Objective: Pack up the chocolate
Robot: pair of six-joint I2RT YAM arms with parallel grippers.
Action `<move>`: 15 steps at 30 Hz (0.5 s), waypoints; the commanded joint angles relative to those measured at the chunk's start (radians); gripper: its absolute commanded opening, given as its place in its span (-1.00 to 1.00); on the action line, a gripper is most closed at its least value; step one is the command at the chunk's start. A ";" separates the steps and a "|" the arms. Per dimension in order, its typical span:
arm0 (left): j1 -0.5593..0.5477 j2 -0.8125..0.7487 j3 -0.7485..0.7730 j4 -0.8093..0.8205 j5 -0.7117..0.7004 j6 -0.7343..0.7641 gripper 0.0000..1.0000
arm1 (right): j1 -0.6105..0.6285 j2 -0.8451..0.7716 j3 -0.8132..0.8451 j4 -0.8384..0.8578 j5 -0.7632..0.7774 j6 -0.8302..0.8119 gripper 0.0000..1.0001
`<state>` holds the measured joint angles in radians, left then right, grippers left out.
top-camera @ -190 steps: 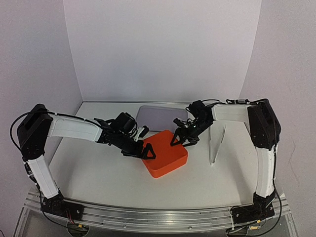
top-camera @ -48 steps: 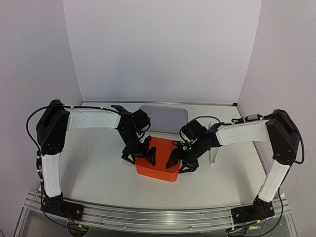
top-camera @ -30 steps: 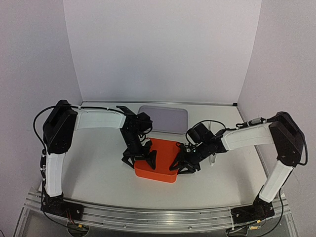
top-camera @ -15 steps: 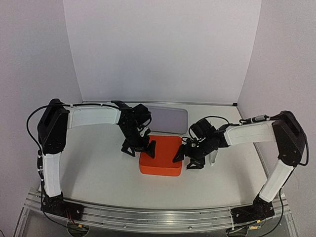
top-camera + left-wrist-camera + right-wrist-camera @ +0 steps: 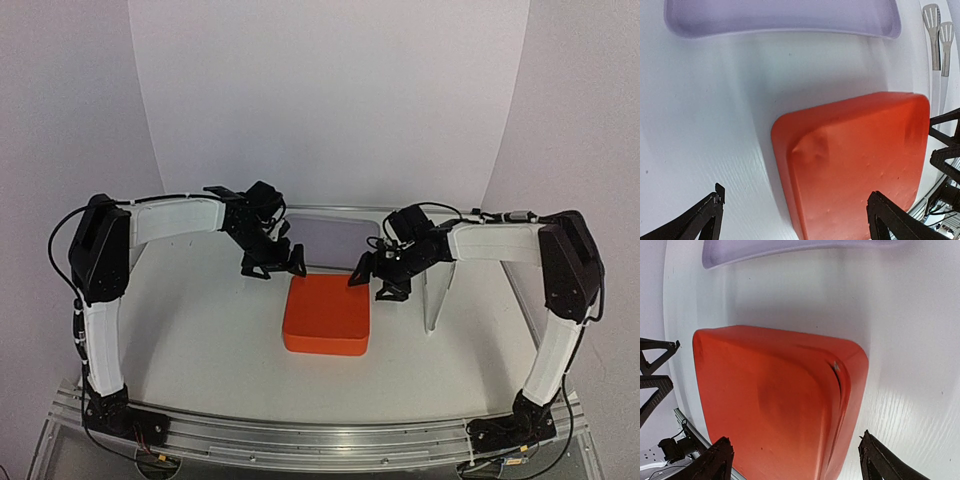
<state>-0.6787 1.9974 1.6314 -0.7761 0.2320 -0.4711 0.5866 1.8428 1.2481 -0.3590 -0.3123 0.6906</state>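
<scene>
The left gripper (image 5: 273, 270) hangs with its two black fingers spread as wide as they go and nothing between them. The right gripper (image 5: 372, 285) is also spread wide and empty. Below and between the two lies a rounded orange-red plastic box (image 5: 327, 313), flat on the white table (image 5: 200, 330) with its smooth closed face up. The left gripper is above the box's far left corner and the right gripper above its far right corner, and neither touches the box.

In the left wrist view the box lies ahead of the fingers and nearer the right one, with a shallow dent by its far left corner. In the right wrist view the box fills most of the span between the fingers and shows a small crease at one rounded corner.

Beyond both sets of fingertips lies a shallow lavender tray (image 5: 327, 240). Outward of the right gripper is a pair of white tongs (image 5: 437, 290).

No chocolate shows in any view. Whether it is inside the box cannot be told.
</scene>
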 commanded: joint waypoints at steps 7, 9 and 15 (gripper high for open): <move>0.007 0.186 0.068 0.203 0.085 -0.048 0.78 | -0.054 0.206 0.164 -0.012 -0.096 -0.097 0.66; 0.006 0.213 0.077 0.213 0.112 -0.048 0.68 | -0.057 0.227 0.178 -0.012 -0.110 -0.111 0.66; -0.009 0.327 0.172 0.198 0.170 -0.046 0.39 | -0.057 0.295 0.203 -0.009 -0.163 -0.119 0.50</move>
<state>-0.6716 2.2213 1.7328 -0.5688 0.3802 -0.5238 0.5246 2.0753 1.4223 -0.3609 -0.4242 0.5950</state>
